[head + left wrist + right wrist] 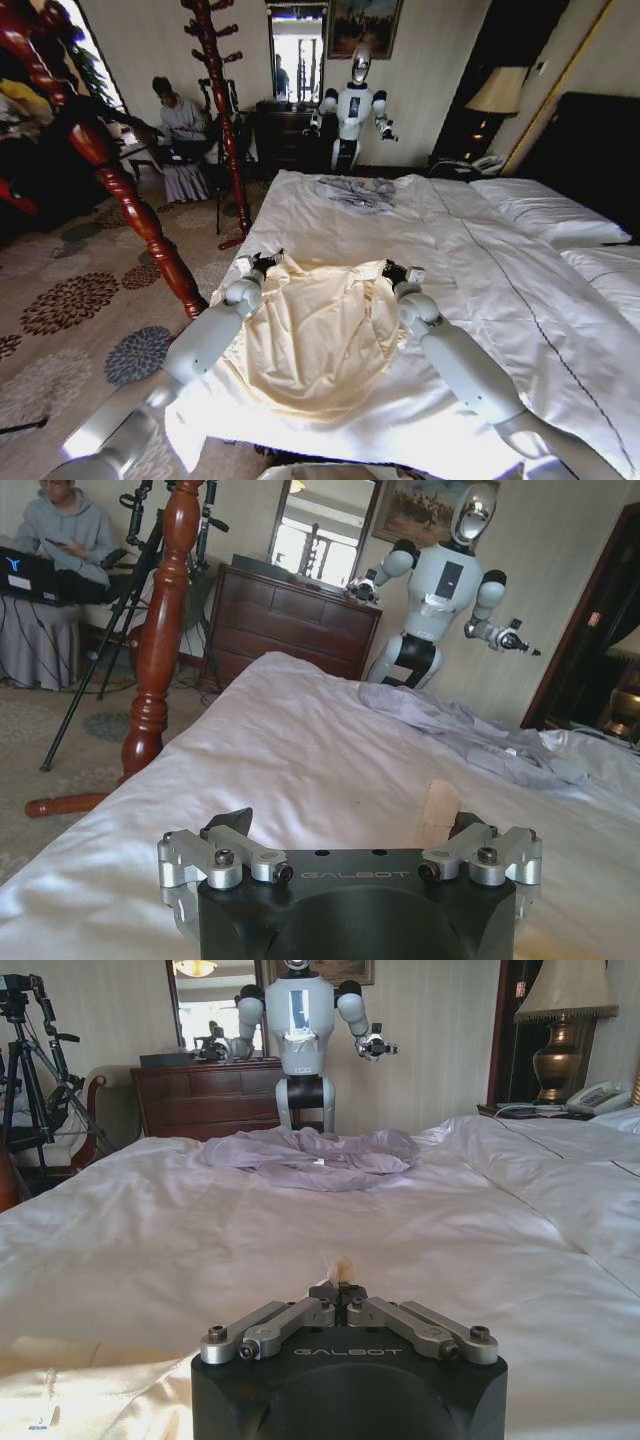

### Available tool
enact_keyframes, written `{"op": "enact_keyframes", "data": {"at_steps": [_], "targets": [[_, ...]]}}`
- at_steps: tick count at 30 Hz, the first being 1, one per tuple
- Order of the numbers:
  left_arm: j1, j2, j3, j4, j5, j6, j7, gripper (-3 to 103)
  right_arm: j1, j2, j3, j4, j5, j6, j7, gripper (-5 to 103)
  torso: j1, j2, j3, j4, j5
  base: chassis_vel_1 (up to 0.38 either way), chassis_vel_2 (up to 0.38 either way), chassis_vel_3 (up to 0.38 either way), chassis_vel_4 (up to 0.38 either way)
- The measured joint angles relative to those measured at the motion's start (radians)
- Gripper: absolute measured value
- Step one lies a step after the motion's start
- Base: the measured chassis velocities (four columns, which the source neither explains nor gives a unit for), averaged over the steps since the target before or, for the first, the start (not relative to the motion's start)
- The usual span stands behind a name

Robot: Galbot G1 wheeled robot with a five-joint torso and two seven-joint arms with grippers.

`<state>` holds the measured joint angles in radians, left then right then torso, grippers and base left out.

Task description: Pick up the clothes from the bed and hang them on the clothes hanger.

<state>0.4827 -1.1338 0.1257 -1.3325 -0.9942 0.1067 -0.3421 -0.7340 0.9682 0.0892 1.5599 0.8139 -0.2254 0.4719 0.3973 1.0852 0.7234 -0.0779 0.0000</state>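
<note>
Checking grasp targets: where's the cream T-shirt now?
Head view: cream T-shirt lies on the bed's near edge, between left gripper and right gripper.

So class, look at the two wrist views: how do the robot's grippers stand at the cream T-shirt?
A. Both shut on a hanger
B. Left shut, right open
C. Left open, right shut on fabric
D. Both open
C: the left gripper is spread wide; the right gripper pinches a bit of the cream T-shirt.
</note>
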Motion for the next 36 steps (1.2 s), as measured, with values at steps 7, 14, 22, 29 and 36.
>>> {"op": "enact_keyframes", "data": {"at_steps": [7, 14, 22, 29, 36], "targets": [[-0.018, 0.002, -0.045, 0.001, -0.051, -0.004, 0.003, 100, 0.016, -0.002, -0.014, 0.0, 0.001, 0.004, 0.0, 1, 0.0, 0.0, 0.0, 0.0, 0.0001, 0.0, 0.0, 0.0, 0.0], [-0.029, 0.03, -0.057, -0.027, -0.062, 0.002, 0.004, 100, 0.026, -0.001, -0.031, 0.003, 0.003, 0.006, 0.003, 1, 0.0, 0.0, 0.0, -0.0001, 0.0001, 0.0, 0.0, 0.0, 0.0], [0.037, 0.077, -0.05, -0.134, -0.015, 0.013, -0.009, 100, 0.017, -0.003, -0.029, 0.021, 0.005, 0.006, 0.011, 1, 0.0, 0.0, 0.0, 0.0003, 0.0, 0.0, 0.0, 0.0, 0.0], [0.073, 0.132, -0.05, -0.221, 0.098, 0.016, -0.021, 100, -0.035, -0.009, 0.003, 0.059, -0.021, 0.011, 0.014, 1, 0.0, 0.0, 0.0, -0.0001, 0.0, 0.0, 0.0, 0.0, 0.0], [0.124, 0.193, -0.073, -0.322, 0.118, 0.026, -0.038, 100, -0.098, -0.02, 0.04, 0.11, -0.114, 0.037, 0.003, 1, 0.0, 0.0, 0.0, 0.0001, -0.0001, 0.0, 0.0, 0.0, 0.0]]}}
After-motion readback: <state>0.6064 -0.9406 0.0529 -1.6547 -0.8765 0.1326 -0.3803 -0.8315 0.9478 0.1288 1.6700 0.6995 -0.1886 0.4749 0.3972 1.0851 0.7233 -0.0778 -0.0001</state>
